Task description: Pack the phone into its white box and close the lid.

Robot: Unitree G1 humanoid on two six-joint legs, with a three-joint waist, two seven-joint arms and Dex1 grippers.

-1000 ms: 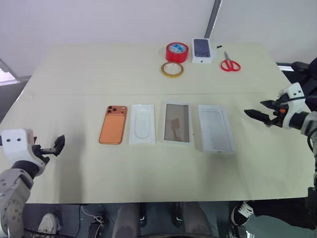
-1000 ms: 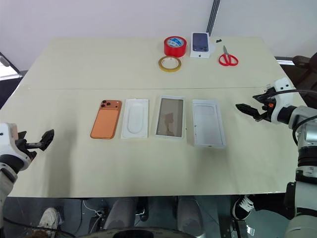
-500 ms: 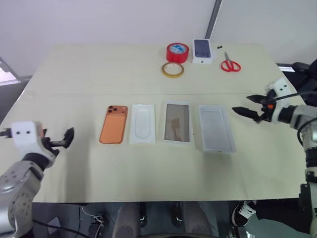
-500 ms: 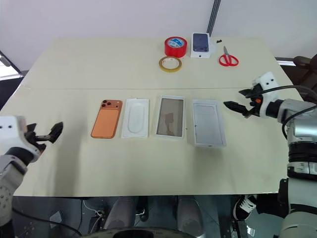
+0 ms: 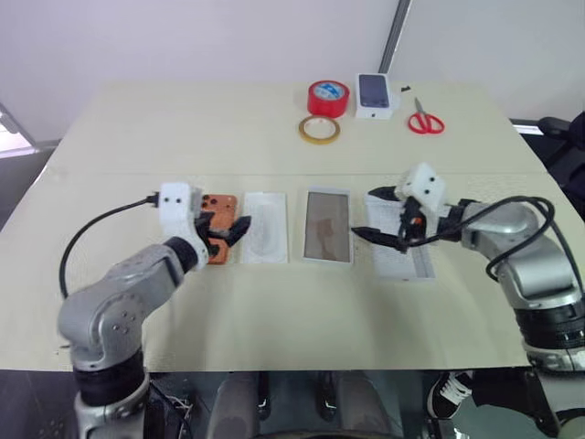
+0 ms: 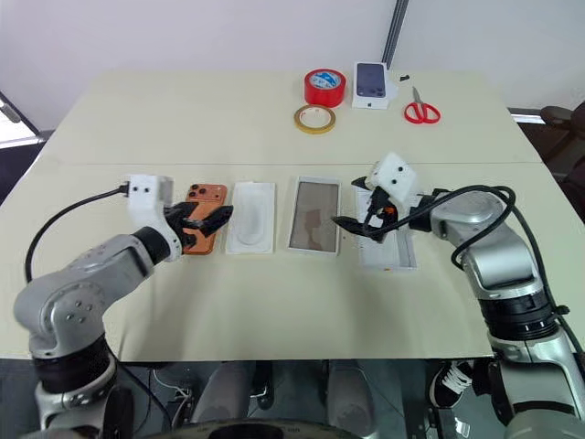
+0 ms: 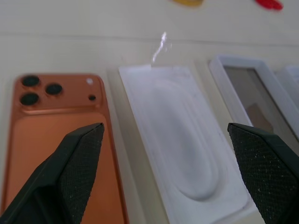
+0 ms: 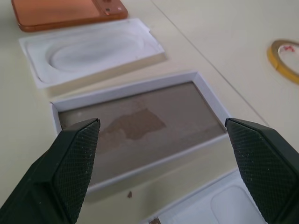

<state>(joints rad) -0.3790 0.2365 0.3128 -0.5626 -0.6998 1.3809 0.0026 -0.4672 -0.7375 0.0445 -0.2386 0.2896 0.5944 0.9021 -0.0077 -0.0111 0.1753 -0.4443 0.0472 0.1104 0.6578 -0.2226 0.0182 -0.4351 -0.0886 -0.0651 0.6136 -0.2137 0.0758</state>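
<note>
The orange phone [image 6: 203, 196] lies back up at the left end of a row on the table, its camera cluster at the far end. The white box [image 5: 327, 229] with a brownish floor lies two places to the right, and the lid [image 5: 407, 265] lies right of it, inside up. My left gripper [image 5: 230, 230] is open just above the phone's near right part, fingertips reaching toward the insert. My right gripper [image 5: 364, 212] is open above the lid's left edge, pointing at the box. Nothing is between either pair of fingers.
A thin white insert [image 5: 265, 229] with an oval recess lies between phone and box. At the table's far side are a red tape roll [image 5: 326, 96], a yellowish tape ring [image 5: 317, 129], a small white box with a phone picture [image 5: 376, 93] and red scissors [image 5: 425, 120].
Both arms have swung in from the table's sides to the middle row: the left to the phone, the right to the lid and box. Both grippers have stayed open.
</note>
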